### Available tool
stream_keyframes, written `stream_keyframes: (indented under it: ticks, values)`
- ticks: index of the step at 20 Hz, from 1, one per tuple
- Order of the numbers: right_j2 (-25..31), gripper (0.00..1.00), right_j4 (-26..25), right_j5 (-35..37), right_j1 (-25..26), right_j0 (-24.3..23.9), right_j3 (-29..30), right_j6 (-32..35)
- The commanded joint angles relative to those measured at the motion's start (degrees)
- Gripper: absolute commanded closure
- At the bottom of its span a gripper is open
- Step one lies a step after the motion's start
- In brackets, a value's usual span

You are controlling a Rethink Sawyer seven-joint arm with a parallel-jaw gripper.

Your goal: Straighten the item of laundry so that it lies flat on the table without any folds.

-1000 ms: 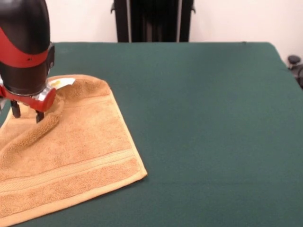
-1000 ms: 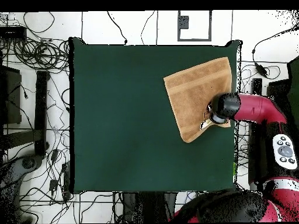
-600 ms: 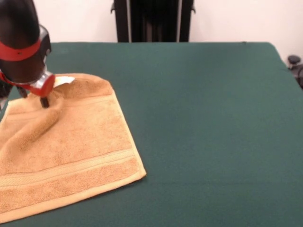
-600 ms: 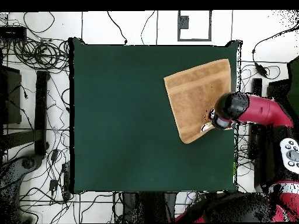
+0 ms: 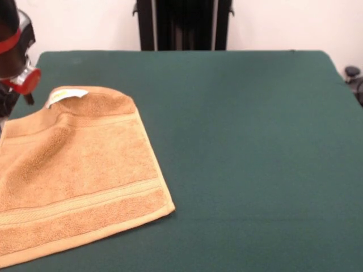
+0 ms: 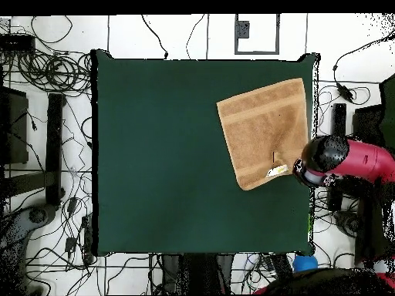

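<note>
The item of laundry (image 5: 79,170) is an orange-tan towel spread on the green table (image 5: 244,141) at the front view's left, running out of the picture at left and bottom. Its surface has a soft raised ridge at the left, and a woven band near the front edge. A white label (image 5: 67,95) shows at its far corner, which looks rounded. In the overhead view the towel (image 6: 262,127) lies by the table's right edge. My gripper (image 5: 14,99) hangs at the far left, apart from the towel and just past the table's edge (image 6: 305,168). Nothing shows in it.
The red and black arm (image 6: 351,158) reaches in from beyond the table's right side in the overhead view. Cables and stands (image 6: 46,116) surround the table on the floor. A black post (image 5: 184,25) stands behind the table's far edge.
The gripper has lifted off the towel and drawn away past the table's edge. The raised ridge that ran under it has partly settled, and the towel now lies flatter.
</note>
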Motion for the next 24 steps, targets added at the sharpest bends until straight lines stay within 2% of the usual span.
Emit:
stream_keyframes:
  ticks: [1,4,8,14,20,24]
  values:
    - [0.02,0.00,-4.12,-7.35,-6.45,3.02,17.70,-10.93]
    - [0.05,0.00,-5.27,-8.69,-7.63,3.66,18.02,-10.38]
    - [0.71,0.00,-7.57,-15.27,-7.37,4.01,17.09,-6.27]
    - [0.29,0.00,-5.64,-21.89,-3.05,3.76,13.18,4.15]
    - [-2.47,0.00,-4.53,-26.40,0.40,7.33,8.99,12.38]
    - [-3.26,0.00,-1.68,-26.24,1.00,7.96,9.51,12.21]
